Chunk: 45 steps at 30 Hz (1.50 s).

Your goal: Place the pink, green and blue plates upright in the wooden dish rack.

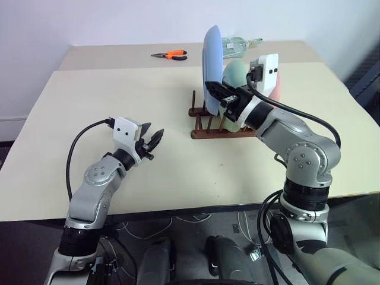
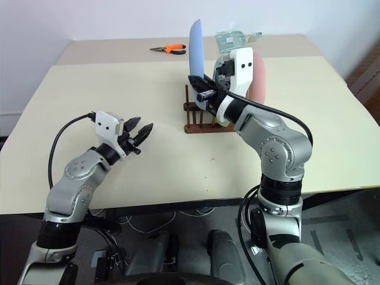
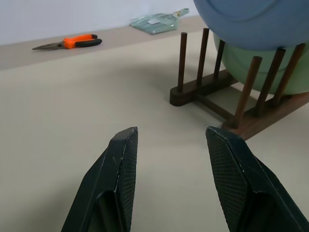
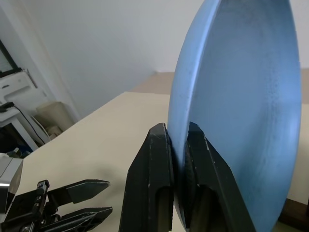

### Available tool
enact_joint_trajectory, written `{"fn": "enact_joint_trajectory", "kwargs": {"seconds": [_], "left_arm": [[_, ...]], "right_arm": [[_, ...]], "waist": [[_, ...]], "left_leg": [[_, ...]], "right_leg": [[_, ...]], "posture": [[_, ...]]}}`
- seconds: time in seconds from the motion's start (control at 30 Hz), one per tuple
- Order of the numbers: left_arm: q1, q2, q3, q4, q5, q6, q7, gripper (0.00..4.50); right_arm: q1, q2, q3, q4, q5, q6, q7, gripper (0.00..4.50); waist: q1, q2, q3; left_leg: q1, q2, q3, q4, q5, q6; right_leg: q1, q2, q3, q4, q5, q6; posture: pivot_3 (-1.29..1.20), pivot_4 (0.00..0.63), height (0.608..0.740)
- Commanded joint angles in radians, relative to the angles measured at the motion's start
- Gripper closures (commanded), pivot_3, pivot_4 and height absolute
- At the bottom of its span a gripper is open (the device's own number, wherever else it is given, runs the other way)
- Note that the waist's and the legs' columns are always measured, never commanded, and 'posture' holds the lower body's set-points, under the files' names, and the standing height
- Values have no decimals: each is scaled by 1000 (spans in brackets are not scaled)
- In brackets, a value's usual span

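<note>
Light periwinkle-blue round plate (image 1: 212,65) upright at the dark brown wooden peg rack (image 1: 219,126), rim pinched in the right claw (image 4: 176,145) | pale mint-green plate (image 3: 260,67) racked behind, partly hidden | salmon-pink plate (image 2: 259,77) mostly hidden by the arm | left claw (image 1: 155,141) parted, empty, above the cream worktop (image 1: 89,101) | no readable writing.

Blue plate (image 1: 212,56), mint-green plate (image 1: 233,74), pink plate (image 2: 259,77), dark brown rack (image 1: 217,129).
</note>
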Motion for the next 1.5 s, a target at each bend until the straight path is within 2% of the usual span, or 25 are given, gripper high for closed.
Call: {"fn": "enact_joint_trajectory", "kwargs": {"seconds": [0.03,0.3,0.67,0.77,0.83,0.97,1.13,1.23,1.37,1.5], "left_arm": [[4,-3,17,-51,4,-3,1,2254],[16,-14,14,-71,4,10,1,2254],[3,-23,15,-67,2,13,-9,2254],[6,-23,14,-70,4,13,-9,2194],[12,-25,16,-77,2,17,-6,2194],[25,-26,14,-92,4,25,-1,2194],[34,-25,16,-103,1,41,0,2194],[38,-8,26,-90,15,32,-7,2194],[88,59,98,-29,37,-10,-33,2194],[178,140,158,42,52,-70,-98,2194]], "right_arm": [[-36,-17,2,-19,16,-33,18,4500],[-65,-27,13,-63,66,-6,15,4500],[-31,-14,35,114,28,5,-26,4500],[-48,-22,45,137,13,-25,-8,3483],[-57,-43,72,125,-19,-63,15,2651],[-49,-149,191,72,-176,-218,92,660],[-11,-306,201,8,-271,-339,189,660],[65,-394,99,-42,-210,-375,286,660],[309,-558,-128,-51,-76,-338,491,660],[555,-658,-232,-22,-77,-377,615,660]], "waist": [[0,0,0],[1,0,0],[3,0,0],[3,0,0],[3,0,0],[4,0,0],[7,0,0],[8,-1,0],[19,-1,0],[17,0,0]], "left_leg": [[0,0,0,0,0,0],[0,0,0,0,0,0],[0,0,0,0,1,1],[0,0,0,0,1,1],[0,0,0,0,1,1],[0,0,0,0,1,1],[0,0,0,0,1,1],[0,0,0,1,0,1],[2,0,-2,1,0,2],[9,1,0,-2,-1,4]], "right_leg": [[0,0,0,0,0,0],[0,1,0,0,0,0],[1,1,0,0,0,0],[1,1,0,0,0,0],[1,1,0,0,0,0],[1,1,0,0,0,0],[1,2,0,0,0,0],[3,2,0,-1,0,0],[6,2,-1,-3,0,0],[11,2,-1,-6,0,0]], "posture": [[0,150,740],[0,150,740],[0,150,740],[0,150,740],[0,150,740],[0,150,740],[0,150,740],[0,150,740],[0,150,740],[0,150,740]]}}
